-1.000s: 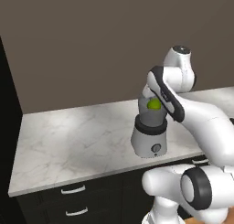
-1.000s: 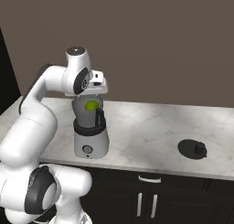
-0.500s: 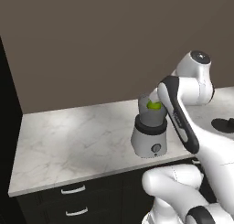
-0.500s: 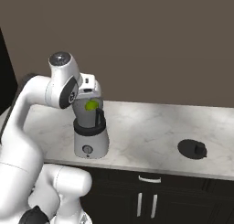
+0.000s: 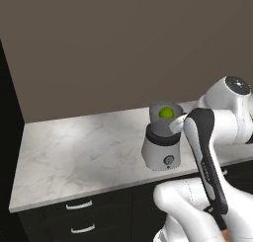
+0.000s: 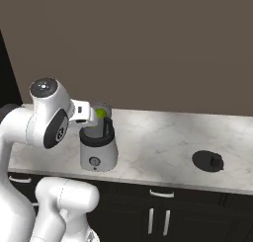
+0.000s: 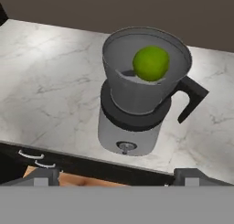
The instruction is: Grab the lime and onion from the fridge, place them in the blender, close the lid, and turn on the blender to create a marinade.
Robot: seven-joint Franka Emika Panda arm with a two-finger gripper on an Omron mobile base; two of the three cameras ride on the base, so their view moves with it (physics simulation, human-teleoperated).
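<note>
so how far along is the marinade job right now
Done: the lime sits inside the open jar of the blender on the counter. In hand: nothing; the gripper is open and empty, set back from the blender. Left: no onion in the jar, the lid lies apart on the counter to the blender's right, and the knob needs turning.

My arm (image 6: 47, 122) is big, round and shiny white, with dark grey bands and a dark round cap at its joints. My finger tips (image 7: 41, 176) are small and dark grey.
</note>
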